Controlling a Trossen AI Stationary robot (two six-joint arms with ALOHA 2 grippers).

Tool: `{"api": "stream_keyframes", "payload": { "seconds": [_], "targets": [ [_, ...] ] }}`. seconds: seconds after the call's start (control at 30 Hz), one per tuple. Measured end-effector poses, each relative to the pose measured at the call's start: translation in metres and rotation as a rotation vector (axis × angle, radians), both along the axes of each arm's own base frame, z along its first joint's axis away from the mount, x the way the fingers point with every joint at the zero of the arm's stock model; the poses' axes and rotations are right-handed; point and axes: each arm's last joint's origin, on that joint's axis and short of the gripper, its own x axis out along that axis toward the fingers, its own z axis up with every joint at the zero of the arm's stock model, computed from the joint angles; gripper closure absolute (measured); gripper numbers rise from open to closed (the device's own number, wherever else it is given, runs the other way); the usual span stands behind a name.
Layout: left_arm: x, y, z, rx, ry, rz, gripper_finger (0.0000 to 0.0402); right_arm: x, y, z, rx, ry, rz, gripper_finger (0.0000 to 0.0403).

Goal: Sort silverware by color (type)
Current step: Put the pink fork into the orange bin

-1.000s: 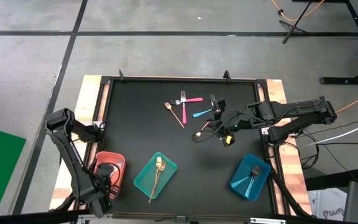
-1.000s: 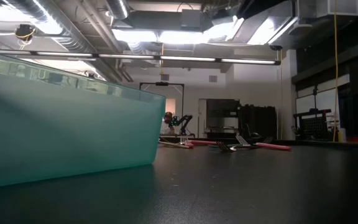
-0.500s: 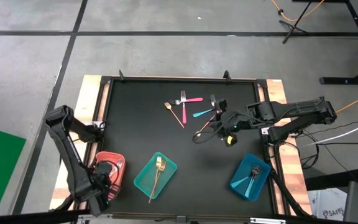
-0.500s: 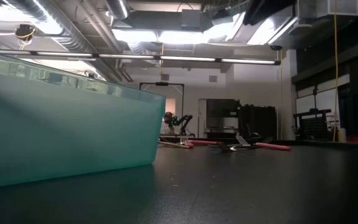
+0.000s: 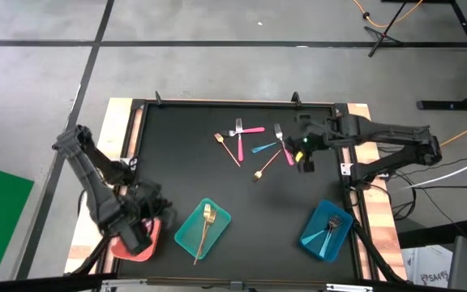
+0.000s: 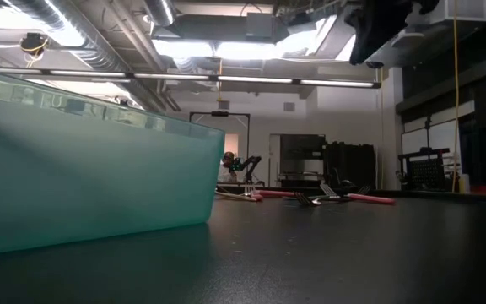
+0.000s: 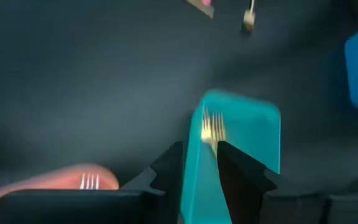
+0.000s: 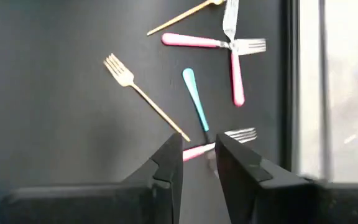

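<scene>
Loose silverware lies flat on the black mat: a gold fork point(image 8: 143, 94), a blue-handled piece point(image 8: 196, 104), a pink-handled fork point(image 8: 240, 134), a pink-handled fork crossed with a pink-handled knife and another gold piece point(image 5: 228, 146). My right gripper point(image 8: 198, 163) hovers open above the near pink fork's handle, touching nothing. My left gripper point(image 7: 200, 167) hangs open and empty at the near left, above the red tray point(image 5: 132, 246), pointing toward the teal tray point(image 7: 241, 134). A fork head point(image 7: 89, 182) shows in the red tray. A gold fork point(image 5: 207, 221) lies in the teal tray.
A blue tray point(image 5: 327, 231) holding forks stands at the near right. In the low view, the teal tray's wall point(image 6: 91, 160) fills the left side and my right arm point(image 6: 386, 25) shows at the top. Wooden rails point(image 5: 128, 122) border the mat.
My left gripper has risen from the red tray and swung toward the teal tray, tipping up from pointing almost straight down. My right gripper has moved toward the table's far edge, from beside the gold fork to above the pink-handled fork, rolling a little.
</scene>
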Motion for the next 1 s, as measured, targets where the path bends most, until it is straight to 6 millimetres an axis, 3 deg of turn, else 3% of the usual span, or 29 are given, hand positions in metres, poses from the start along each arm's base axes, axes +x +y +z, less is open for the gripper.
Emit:
{"api": "stream_keyframes", "payload": {
  "seconds": [0.13, 0.37, 0.67, 1.0],
  "targets": [
    [0.017, 0.026, 0.005, 0.08, 0.029, -0.004, 0.031, -0.003, -0.019, -0.01, 0.098, -0.004, -0.164, 0.032],
    [0.04, 0.079, 0.011, 0.198, 0.233, -0.141, 0.031, -0.011, -0.051, -0.063, 0.171, 0.037, -0.441, 0.032],
    [0.065, 0.148, 0.013, 0.251, 0.381, -0.234, 0.031, -0.012, -0.084, -0.122, 0.27, -0.21, -0.769, 0.032],
    [0.089, 0.182, 0.019, 0.268, 0.256, -0.368, 0.031, -0.012, -0.097, -0.154, 0.301, -0.226, -0.882, 0.032]
  ]
}}
